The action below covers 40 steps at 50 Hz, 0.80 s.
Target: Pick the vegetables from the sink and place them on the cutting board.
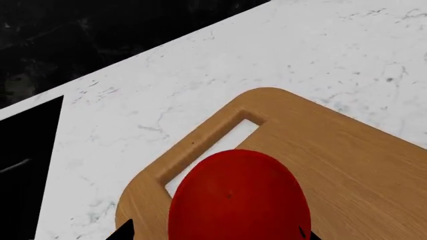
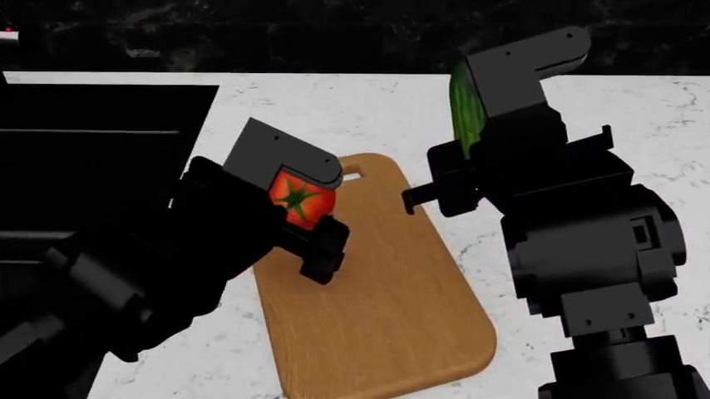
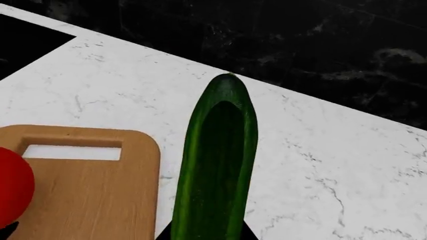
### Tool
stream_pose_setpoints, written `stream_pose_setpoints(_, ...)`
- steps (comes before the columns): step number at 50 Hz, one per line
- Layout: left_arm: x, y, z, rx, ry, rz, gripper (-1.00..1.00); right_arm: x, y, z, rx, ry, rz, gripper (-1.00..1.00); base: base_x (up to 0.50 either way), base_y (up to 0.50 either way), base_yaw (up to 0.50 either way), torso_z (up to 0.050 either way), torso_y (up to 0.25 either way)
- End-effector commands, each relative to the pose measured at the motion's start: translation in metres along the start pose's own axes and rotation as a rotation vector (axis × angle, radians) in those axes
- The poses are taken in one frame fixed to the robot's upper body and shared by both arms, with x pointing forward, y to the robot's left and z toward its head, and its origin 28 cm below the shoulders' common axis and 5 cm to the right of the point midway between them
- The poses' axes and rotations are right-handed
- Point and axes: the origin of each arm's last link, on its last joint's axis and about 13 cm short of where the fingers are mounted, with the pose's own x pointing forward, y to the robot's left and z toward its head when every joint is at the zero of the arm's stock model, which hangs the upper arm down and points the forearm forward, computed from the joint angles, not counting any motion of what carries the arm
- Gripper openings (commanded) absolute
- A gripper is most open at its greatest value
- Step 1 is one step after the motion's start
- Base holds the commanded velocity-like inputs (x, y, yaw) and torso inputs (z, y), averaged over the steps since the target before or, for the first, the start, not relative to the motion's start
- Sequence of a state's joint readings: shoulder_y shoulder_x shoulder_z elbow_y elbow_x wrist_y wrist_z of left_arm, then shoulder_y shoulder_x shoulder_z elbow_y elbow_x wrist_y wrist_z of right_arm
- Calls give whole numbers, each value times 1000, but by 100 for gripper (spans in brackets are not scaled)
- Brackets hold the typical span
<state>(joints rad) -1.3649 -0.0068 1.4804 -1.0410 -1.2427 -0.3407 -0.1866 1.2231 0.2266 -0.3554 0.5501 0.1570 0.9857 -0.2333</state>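
Note:
My left gripper [image 2: 302, 208] is open around the red tomato [image 2: 299, 198] with its green star stem, above the handle end of the wooden cutting board [image 2: 388, 307]. In the left wrist view the tomato [image 1: 240, 197] is between the jaws, over the board's slot [image 1: 213, 155]. My right gripper [image 2: 471, 141] is shut on the dark green cucumber [image 2: 466, 108], held upright above the counter just right of the board's far end. In the right wrist view the cucumber [image 3: 217, 160] stands beside the board [image 3: 87, 200]. The black sink [image 2: 100, 141] lies at the left.
White marbled counter [image 2: 367, 116] surrounds the board, with a black marbled backsplash [image 2: 332, 33] behind it. The sink's edge shows in the left wrist view [image 1: 30, 165]. The two arms are close together over the board's far end.

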Motion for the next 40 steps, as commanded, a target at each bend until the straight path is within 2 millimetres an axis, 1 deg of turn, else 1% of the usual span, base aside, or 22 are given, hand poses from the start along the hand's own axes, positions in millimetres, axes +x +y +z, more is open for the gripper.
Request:
stream_pose_setpoints(1,-14,4,17,5,-95,22,100,4,2,-3,-8,8,9,-100,0,0,0,0,0)
stream_pose_setpoints(2,-20,4,22,3,-127,17,100,4,3,-2,-27,8,19,-100,0,0,0,0,0)
stream_pose_setpoints(4,-26,6,28,-9,-142,16,100,3,4,0,-28,1,22,-100,0,0,0,0,0)
stream_pose_setpoints(8,-37,11,37,-38,-187,16,100,4,4,-3,-33,5,23,-100,0,0,0,0,0)
stream_pose_setpoints(13,-44,10,42,-32,-224,14,100,3,5,-2,-40,3,29,-100,0,0,0,0,0)
stream_pose_setpoints(26,-70,17,69,-55,-342,24,100,2,5,-2,-32,9,32,-100,0,0,0,0,0)
stream_pose_setpoints(29,-76,21,74,-87,-373,35,100,-1,10,0,-62,22,95,-100,0,0,0,0,0)
stream_pose_setpoints(31,-81,25,78,-119,-419,52,100,-3,12,4,-53,-1,104,-100,0,0,0,0,0)
stream_pose_setpoints(32,-83,27,81,-124,-495,105,100,-3,12,7,-36,17,113,-100,0,0,0,0,0)
stream_pose_setpoints(33,-85,29,81,-164,-501,103,100,-4,12,9,-42,31,101,-100,0,0,0,0,0)
stream_pose_setpoints(35,-89,32,81,-174,-555,139,100,-7,14,14,-31,90,117,-100,0,0,0,0,0)
stream_pose_setpoints(36,-93,34,79,-171,-614,173,100,-9,16,20,-7,134,130,-100,0,0,0,0,0)
stream_pose_setpoints(40,-104,43,71,-227,-631,219,100,-23,18,46,-47,249,191,-100,0,0,1,0,0)
